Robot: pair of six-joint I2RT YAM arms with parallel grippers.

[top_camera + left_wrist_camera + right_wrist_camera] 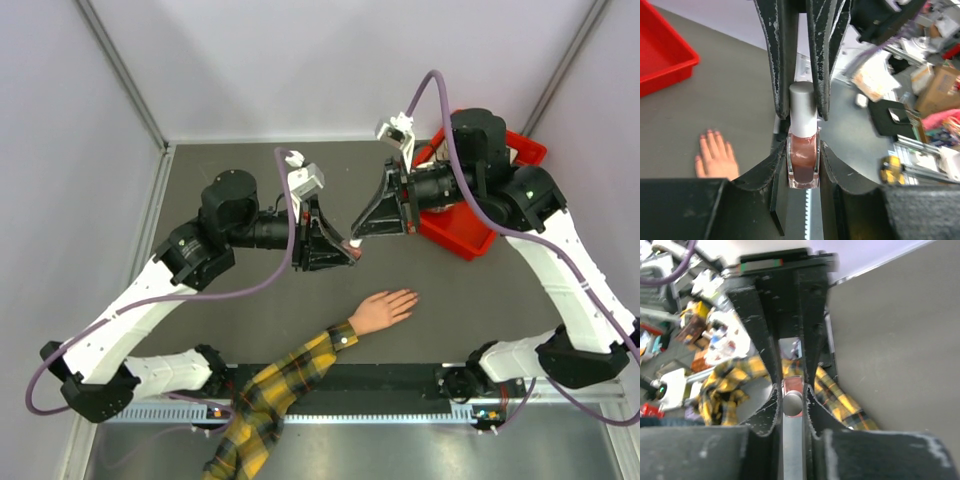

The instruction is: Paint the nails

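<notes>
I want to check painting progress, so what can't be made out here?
Nails, top view: too small to tell if painted.
Polish bottle, right wrist view: blurred, mostly hidden by its cap and the right gripper.
Red bin, top view: inside mostly hidden by the right arm.
Mannequin hand, left wrist view: wrist hidden behind the left gripper.
</notes>
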